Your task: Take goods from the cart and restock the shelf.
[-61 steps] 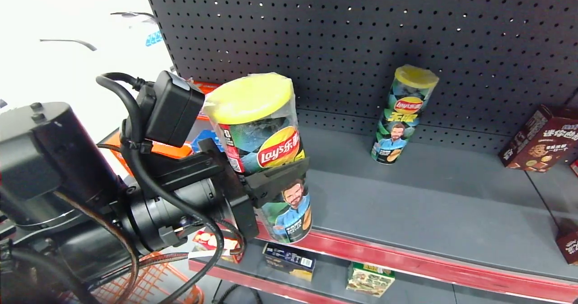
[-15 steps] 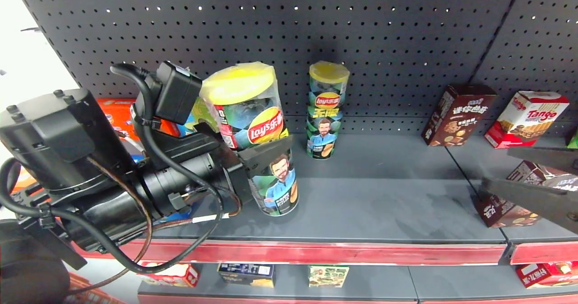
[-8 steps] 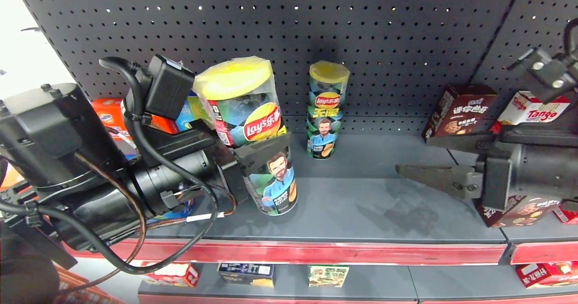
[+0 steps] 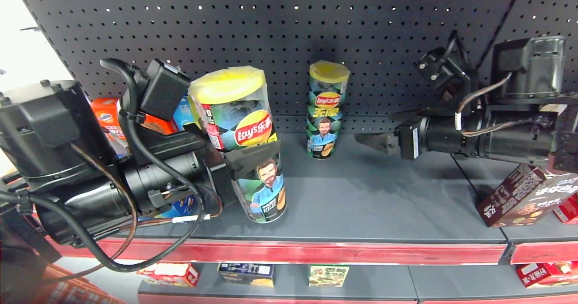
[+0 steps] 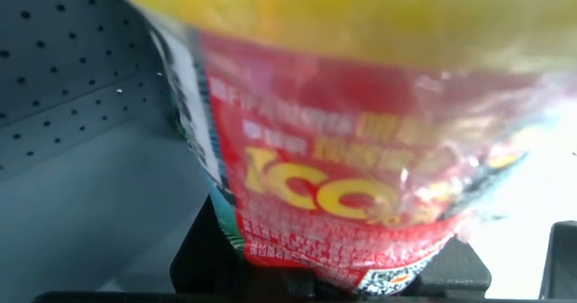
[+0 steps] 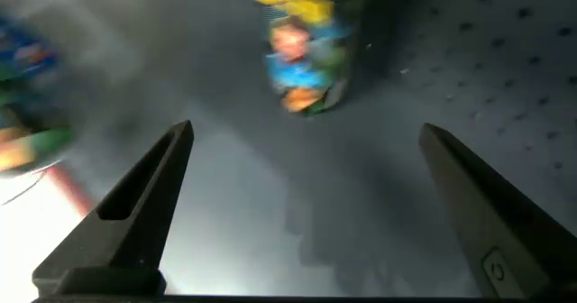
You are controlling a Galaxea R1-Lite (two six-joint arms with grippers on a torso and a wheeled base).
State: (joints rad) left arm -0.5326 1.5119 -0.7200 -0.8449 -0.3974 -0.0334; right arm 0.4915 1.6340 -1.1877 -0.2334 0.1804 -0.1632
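A tall chips can (image 4: 235, 114) with a yellow lid leans slightly over the front left of the grey shelf (image 4: 370, 204), and my left gripper (image 4: 246, 152) is shut on its middle. Whether its base touches the shelf is unclear. In the left wrist view the same can (image 5: 343, 159) is pressed close to the camera. A second, matching can (image 4: 326, 109) stands upright at the back against the pegboard. To its right my right gripper (image 4: 372, 141) hovers above the shelf, pointing at it. In the right wrist view that gripper (image 6: 306, 130) is open and holds nothing, with the standing can (image 6: 302, 41) ahead of it.
A brown biscuit box (image 4: 524, 195) lies tilted at the shelf's right end. Orange and blue packs (image 4: 108, 114) sit behind my left arm. Small boxes (image 4: 246, 274) line the lower shelf under the red edge strip (image 4: 316, 252). The pegboard (image 4: 271, 24) closes off the back.
My right arm came in from the right, rose, and now points left at the standing can. The left gripper shifted the held can slightly left and down. Earlier, the head camera panned right.
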